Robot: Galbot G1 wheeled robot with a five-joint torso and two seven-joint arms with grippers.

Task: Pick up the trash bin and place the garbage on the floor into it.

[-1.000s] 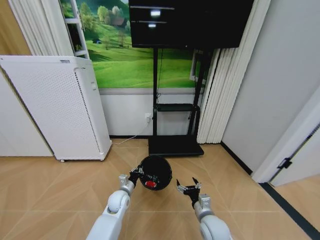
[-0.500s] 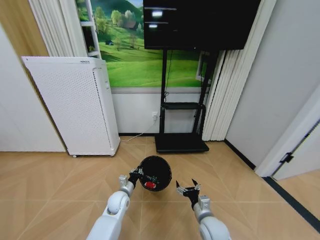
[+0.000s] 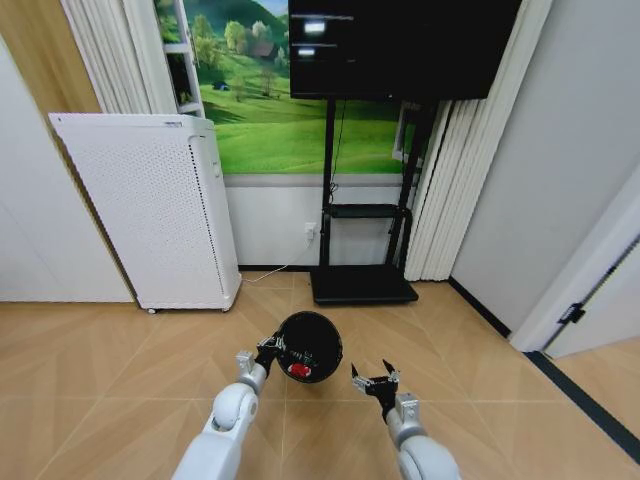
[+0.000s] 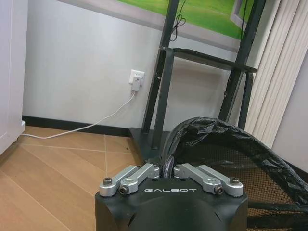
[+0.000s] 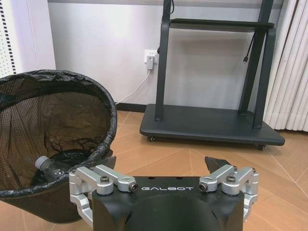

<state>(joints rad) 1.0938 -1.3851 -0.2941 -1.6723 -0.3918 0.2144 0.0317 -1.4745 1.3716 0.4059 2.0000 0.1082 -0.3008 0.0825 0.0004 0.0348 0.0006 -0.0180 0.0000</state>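
Head view: the trash bin (image 3: 309, 346), a black mesh bin lined with a black bag, is held off the floor (image 3: 120, 350) in front of the robot, its mouth turned up toward the camera. The left pincer (image 3: 270, 349) grips the bin's rim on the side nearest the left arm. In the left wrist view the left pincer's fingers (image 4: 144, 172) are drawn together over the bagged rim, with the mesh wall of the bin (image 4: 250, 173) spreading away beyond them.

The right pincer (image 3: 376, 378) hangs just beside the bin, on its right and slightly nearer the robot, apart from it and holding nothing; its fingers are spread wide. In the right wrist view the right pincer (image 5: 163, 175) has the bin (image 5: 57, 144) close on one side, with open parquet ahead of it.

Inside the bin: a red item (image 3: 300, 370) lies at the bottom in the head view, and the right wrist view shows a clear bottle with a pale cap (image 5: 50, 167) resting against the mesh near the base.

Surroundings: a tall white perforated appliance (image 3: 150, 210) stands against the wall to the left, and a black wheeled screen stand (image 3: 362, 240) stands straight ahead, well beyond the bin. A white cable (image 4: 82, 126) runs along the floor to a wall socket.
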